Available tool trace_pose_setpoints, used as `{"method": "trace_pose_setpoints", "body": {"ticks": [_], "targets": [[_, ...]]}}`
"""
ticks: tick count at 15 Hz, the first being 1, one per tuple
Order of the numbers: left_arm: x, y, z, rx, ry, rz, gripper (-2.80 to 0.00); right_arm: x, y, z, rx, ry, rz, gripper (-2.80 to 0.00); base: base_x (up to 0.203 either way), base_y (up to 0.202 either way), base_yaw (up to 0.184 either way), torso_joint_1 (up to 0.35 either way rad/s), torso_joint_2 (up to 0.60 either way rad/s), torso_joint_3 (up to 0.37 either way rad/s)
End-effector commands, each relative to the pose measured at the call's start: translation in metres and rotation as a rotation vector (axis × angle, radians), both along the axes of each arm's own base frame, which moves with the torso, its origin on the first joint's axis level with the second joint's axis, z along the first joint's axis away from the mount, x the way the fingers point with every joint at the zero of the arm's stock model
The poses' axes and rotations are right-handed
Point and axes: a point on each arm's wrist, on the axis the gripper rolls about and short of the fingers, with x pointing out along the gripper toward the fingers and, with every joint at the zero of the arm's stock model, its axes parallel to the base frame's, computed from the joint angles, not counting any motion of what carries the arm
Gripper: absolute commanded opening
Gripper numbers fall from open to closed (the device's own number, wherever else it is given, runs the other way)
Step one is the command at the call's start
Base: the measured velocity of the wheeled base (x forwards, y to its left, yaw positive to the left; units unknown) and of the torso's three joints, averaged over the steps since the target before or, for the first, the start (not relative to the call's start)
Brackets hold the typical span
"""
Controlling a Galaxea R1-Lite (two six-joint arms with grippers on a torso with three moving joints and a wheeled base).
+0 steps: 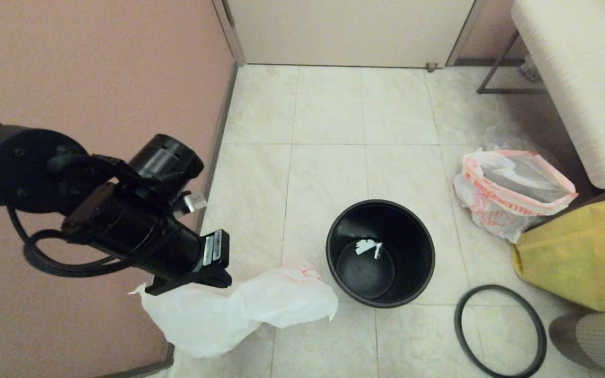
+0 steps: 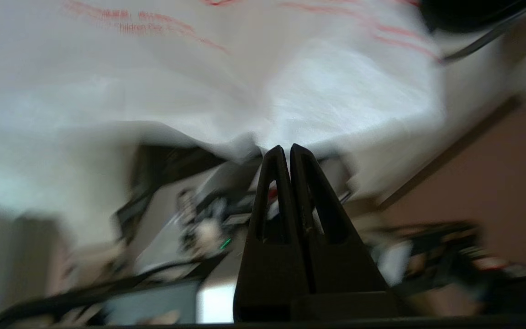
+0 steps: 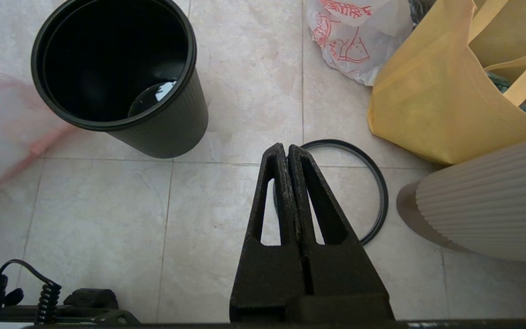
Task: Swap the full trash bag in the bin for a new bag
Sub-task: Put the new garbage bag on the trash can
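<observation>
Your left gripper (image 2: 286, 148) pinches the new bag (image 1: 239, 310) beside the wall.
Your bin (image 1: 380, 252) stands bare mid-floor, its hoop (image 1: 500, 331) lying nearby; the full trash bag (image 1: 510, 191) sits beyond; right gripper (image 3: 286, 147) together, idle.

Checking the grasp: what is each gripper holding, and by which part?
The left gripper pinches the new bag at a fold of its edge. The right gripper holds nothing.
</observation>
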Motion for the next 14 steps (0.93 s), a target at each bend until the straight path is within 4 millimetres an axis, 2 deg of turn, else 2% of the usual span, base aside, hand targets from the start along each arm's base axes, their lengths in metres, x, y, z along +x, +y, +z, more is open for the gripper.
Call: {"method": "trace_pose_setpoints", "body": {"ticks": [1, 3, 4, 5, 7, 9, 10, 12, 14], "targets": [[-0.012, 0.005, 0.022, -0.055, -0.081, 0.018, -2.8, 0.0, 0.0, 0.0, 0.0, -0.001, 0.0, -2.8, 0.0, 0.0, 0.0, 0.0, 0.0, 0.0], [-0.02, 0.004, 0.033, -0.09, -0.117, 0.024, -2.8, 0.0, 0.0, 0.0, 0.0, -0.001, 0.0, -2.8, 0.0, 0.0, 0.0, 0.0, 0.0, 0.0], [-0.021, 0.0, 0.031, -0.084, -0.111, 0.013, -2.8, 0.0, 0.0, 0.0, 0.0, 0.0, 0.0, -2.8, 0.0, 0.0, 0.0, 0.0, 0.0, 0.0], [-0.015, -0.003, 0.023, -0.059, -0.088, 0.017, -2.8, 0.0, 0.0, 0.0, 0.0, 0.0, 0.0, -2.8, 0.0, 0.0, 0.0, 0.0, 0.0, 0.0], [0.003, -0.017, -0.009, 0.084, -0.029, 0.054, -2.8, 0.0, 0.0, 0.0, 0.0, -0.001, 0.0, -2.8, 0.0, 0.0, 0.0, 0.0, 0.0, 0.0], [-0.016, -0.034, -0.035, 0.209, 0.019, -0.023, -2.8, 0.0, 0.0, 0.0, 0.0, -0.001, 0.0, -2.8, 0.0, 0.0, 0.0, 0.0, 0.0, 0.0], [-0.031, -0.042, -0.05, 0.272, 0.053, -0.122, 0.0, 0.0, 0.0, 0.0, 0.0, 0.0, 0.0, -2.8, 0.0, 0.0, 0.0, 0.0, 0.0, 0.0], [-0.06, -0.05, -0.075, 0.445, 0.065, -0.307, 0.0, 0.0, 0.0, 0.0, 0.0, -0.001, 0.0, -2.8, 0.0, 0.0, 0.0, 0.0, 0.0, 0.0], [-0.085, -0.052, -0.088, 0.564, 0.042, -0.453, 0.0, 0.0, 0.0, 0.0, 0.0, 0.0, 0.0, -2.8, 0.0, 0.0, 0.0, 0.0, 0.0, 0.0]]}}
